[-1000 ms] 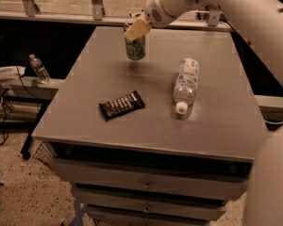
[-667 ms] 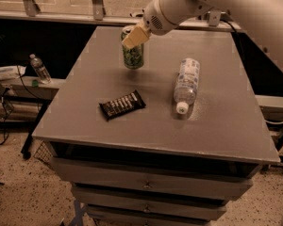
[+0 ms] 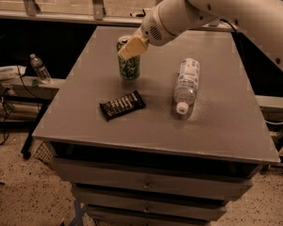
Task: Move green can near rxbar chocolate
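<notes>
The green can (image 3: 129, 66) is upright on or just above the grey table (image 3: 226, 126), a little behind the rxbar chocolate (image 3: 122, 105). The bar lies flat near the table's front left, in a dark wrapper with white lettering. My gripper (image 3: 130, 48), with tan fingers, is shut on the top of the can, reaching in from the upper right on the white arm. The can's silver top is partly hidden by the fingers.
A clear plastic water bottle (image 3: 186, 83) lies on its side right of the can and bar, cap toward the front. A second small bottle (image 3: 39, 68) stands on a low shelf left of the table. Drawers sit below the tabletop.
My gripper has carried the green can from the table's far side toward the front, so it now stands close behind the rxbar. The bar and water bottle have not moved.
</notes>
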You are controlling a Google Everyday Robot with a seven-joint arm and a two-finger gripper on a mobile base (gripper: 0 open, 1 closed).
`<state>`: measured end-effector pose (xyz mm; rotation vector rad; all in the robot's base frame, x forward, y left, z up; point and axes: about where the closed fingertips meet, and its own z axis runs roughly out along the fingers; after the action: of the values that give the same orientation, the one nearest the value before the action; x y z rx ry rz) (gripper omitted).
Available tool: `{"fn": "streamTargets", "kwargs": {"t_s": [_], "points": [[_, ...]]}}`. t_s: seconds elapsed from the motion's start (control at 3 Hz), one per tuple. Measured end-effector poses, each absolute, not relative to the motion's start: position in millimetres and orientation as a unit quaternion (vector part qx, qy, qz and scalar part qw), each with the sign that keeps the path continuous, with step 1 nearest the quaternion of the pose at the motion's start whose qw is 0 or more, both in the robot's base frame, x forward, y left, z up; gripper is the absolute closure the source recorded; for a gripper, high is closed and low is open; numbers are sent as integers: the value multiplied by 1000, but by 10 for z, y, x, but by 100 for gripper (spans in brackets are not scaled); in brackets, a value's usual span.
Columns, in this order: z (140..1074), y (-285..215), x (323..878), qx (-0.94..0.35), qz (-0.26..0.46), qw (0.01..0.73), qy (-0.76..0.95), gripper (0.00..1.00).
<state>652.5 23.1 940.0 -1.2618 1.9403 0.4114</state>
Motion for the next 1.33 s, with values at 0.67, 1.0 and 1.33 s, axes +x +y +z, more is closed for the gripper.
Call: {"fn": "streamTargets", "kwargs": {"t_s": [0.67,1.0,1.33], "points": [[9375,383,6361,-514,166,385,748,100],[9315,448,6260,-518,172,385,744,100],[9195,497,6177,-518,183,382,743,100]]}}
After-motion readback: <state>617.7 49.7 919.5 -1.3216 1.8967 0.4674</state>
